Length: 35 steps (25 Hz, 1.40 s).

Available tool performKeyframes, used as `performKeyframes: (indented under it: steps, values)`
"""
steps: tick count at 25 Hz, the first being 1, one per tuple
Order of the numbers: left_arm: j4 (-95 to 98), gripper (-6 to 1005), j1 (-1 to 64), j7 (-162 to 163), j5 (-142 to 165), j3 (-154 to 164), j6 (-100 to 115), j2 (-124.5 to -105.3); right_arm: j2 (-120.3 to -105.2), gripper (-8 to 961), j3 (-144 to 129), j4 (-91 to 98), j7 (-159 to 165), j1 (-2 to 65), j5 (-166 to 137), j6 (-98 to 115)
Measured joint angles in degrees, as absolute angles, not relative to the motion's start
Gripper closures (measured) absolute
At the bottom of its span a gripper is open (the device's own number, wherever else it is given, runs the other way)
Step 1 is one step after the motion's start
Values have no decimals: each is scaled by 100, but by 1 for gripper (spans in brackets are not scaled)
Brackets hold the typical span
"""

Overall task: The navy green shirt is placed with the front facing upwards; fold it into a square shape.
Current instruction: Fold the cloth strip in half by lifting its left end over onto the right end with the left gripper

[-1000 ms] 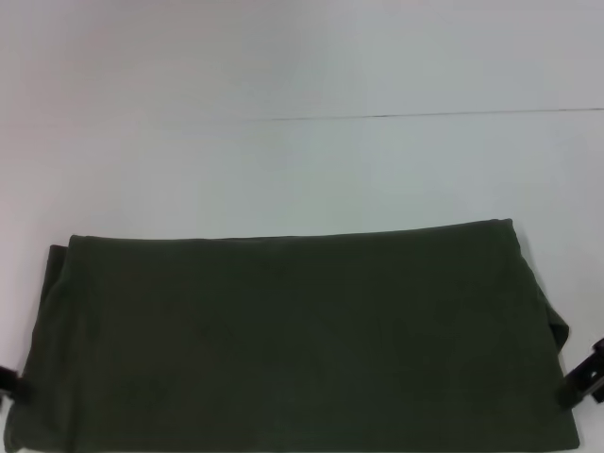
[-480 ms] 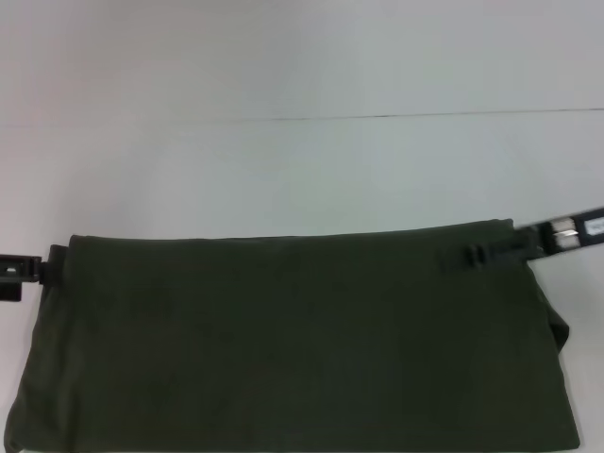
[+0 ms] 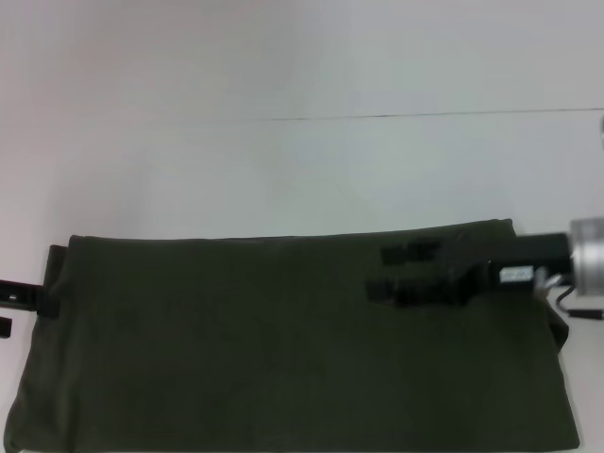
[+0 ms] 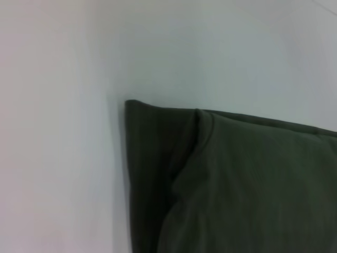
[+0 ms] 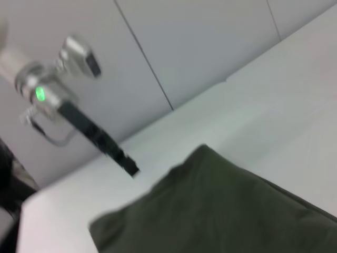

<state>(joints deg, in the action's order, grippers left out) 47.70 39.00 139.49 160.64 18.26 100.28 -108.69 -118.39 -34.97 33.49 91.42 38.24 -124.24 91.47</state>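
The navy green shirt [image 3: 283,340] lies flat on the white table as a wide folded rectangle, its chest print hidden. My right gripper [image 3: 394,271] reaches in from the right and hovers open over the shirt's upper right part, with nothing between its fingers. At the shirt's left edge my left gripper [image 3: 21,310] is partly cut off by the frame; its two dark fingers stand apart and hold nothing. A folded corner of the shirt [image 4: 237,179] fills the left wrist view. In the right wrist view I see another shirt corner [image 5: 221,211] and the left arm [image 5: 79,121] farther off.
The white table [image 3: 302,170] stretches bare behind the shirt, crossed by a thin dark seam [image 3: 425,115]. In the head view the shirt's near edge runs off the bottom of the frame. A pale panelled wall [image 5: 200,47] stands behind the table.
My right arm has swung in from the lower right edge and now reaches leftward over the shirt. The left gripper has risen from the lower left corner to the shirt's left edge.
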Motion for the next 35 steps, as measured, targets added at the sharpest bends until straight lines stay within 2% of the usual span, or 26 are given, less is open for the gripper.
performKeyframes:
  steps: [4,22,35]
  values:
    - [4772,66,3901,14019,16070,1835,10006,-10867,-11982,155,-3880,3183,8069,3746,-12400,8626]
    - [4744,70,3870,14153,16099,2018,9807,-10889,-12019,159,-4449,2820,6530,3796,-12180,8211]
    - [4641,73,3842,14065,16183,2355,9394,-11017,-12022,159,-4456,2741,6540,3779,-12172,8156]
